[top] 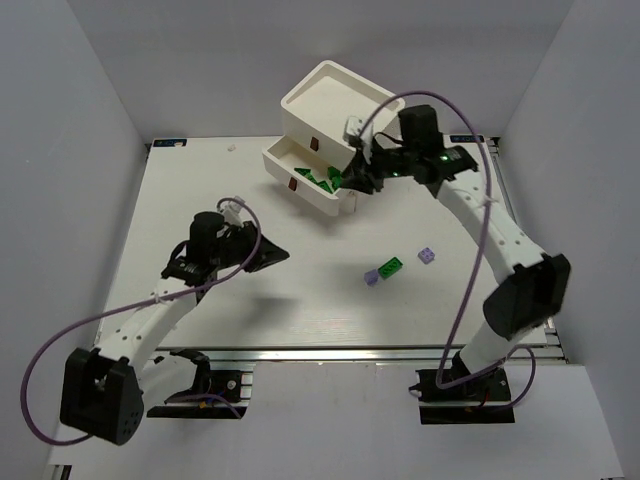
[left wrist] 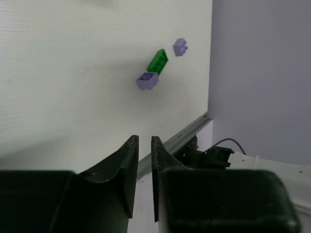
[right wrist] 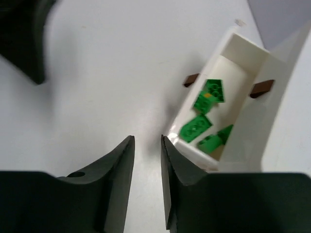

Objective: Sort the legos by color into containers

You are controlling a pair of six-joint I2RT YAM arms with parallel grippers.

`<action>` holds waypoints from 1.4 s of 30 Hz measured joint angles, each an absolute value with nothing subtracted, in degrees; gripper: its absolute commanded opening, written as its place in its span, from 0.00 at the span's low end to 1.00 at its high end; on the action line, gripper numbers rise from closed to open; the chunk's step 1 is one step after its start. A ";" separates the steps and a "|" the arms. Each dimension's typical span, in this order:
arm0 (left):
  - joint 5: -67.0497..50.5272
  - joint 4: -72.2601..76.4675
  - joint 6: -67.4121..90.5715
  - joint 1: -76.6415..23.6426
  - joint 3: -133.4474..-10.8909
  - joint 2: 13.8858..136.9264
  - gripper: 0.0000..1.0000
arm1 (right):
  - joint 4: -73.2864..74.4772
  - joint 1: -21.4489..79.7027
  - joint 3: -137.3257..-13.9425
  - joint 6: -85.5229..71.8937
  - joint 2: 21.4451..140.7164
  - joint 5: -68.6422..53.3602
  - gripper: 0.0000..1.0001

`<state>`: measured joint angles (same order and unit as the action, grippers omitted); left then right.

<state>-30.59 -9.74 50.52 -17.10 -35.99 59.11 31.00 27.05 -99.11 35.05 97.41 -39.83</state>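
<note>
- Well, the loose legos (left wrist: 158, 61), one green and two lavender, lie close together on the table (left wrist: 73, 73), well ahead of my left claw (left wrist: 144, 141).
- They look light, rigid and slick. I would pinch one across its flat side walls, not its studs.
- Left claw: released, jaws only a slit apart, empty, touching nothing.
- Right claw (right wrist: 147, 141): also narrow and empty, well above the open drawer (right wrist: 233, 63) that holds green bricks (right wrist: 196, 127).

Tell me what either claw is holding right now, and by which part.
Nothing is held. On the left claw and the right claw the jaws stand slightly apart with nothing between them.
</note>
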 measured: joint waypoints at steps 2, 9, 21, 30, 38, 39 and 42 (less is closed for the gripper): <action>-31.14 -8.71 48.93 -19.40 -39.35 63.24 0.38 | 34.59 25.08 -94.63 39.75 92.12 -46.26 0.44; -28.97 -8.58 42.19 -29.98 -53.69 78.11 0.62 | 32.88 18.17 -76.66 33.30 82.54 -49.71 0.72; -19.88 -9.65 26.44 -44.25 -80.73 105.62 0.69 | 22.26 1.39 -68.05 8.58 75.31 -41.04 0.64; -16.36 -8.67 13.78 -50.26 -86.37 115.66 0.71 | 18.33 -7.01 -67.68 1.76 74.48 -44.95 0.66; -9.10 -10.87 6.79 -55.22 -93.19 123.22 0.72 | 15.84 -11.40 -67.68 -1.45 74.46 -48.82 0.68; -7.94 -11.38 6.33 -55.72 -93.93 124.05 0.73 | 15.68 -11.68 -67.66 -1.48 74.46 -49.15 0.68; -4.19 -13.19 5.10 -56.99 -95.88 126.45 0.73 | 15.38 -12.38 -67.53 -1.43 74.37 -49.95 0.70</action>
